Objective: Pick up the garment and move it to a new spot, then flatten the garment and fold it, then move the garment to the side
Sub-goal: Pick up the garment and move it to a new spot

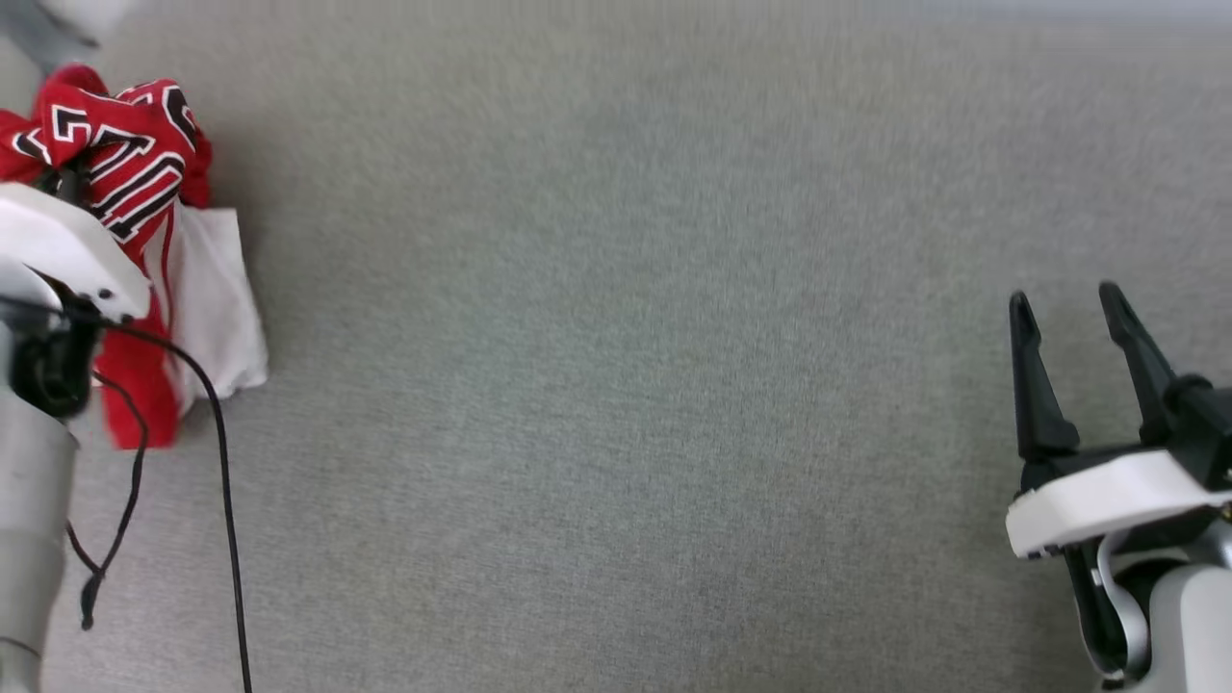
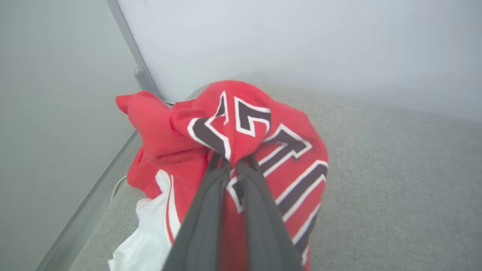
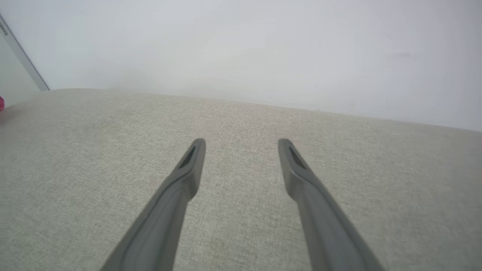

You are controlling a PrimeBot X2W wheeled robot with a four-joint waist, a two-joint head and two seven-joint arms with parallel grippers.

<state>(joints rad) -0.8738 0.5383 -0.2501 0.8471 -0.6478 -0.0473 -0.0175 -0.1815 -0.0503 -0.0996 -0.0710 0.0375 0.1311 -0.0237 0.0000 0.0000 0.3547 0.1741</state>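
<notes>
The garment (image 1: 135,164) is a red jersey with white sleeves and black, white-outlined letters, bunched in a heap at the far left of the grey fabric surface. In the left wrist view the garment (image 2: 263,150) rises in a peak, and my left gripper (image 2: 233,163) is shut on a fold of its red cloth. A white sleeve (image 1: 217,298) trails to the right of the heap. My left arm's pale housing (image 1: 58,250) covers part of the garment in the head view. My right gripper (image 1: 1064,303) stands open at the lower right, far from the garment, its fingers (image 3: 192,165) over bare fabric.
A grey fabric surface (image 1: 626,385) spreads across the head view. A black cable (image 1: 226,462) hangs from my left arm. A pale wall (image 2: 301,45) and a grey frame bar (image 2: 139,67) stand just behind and beside the garment at the surface's corner.
</notes>
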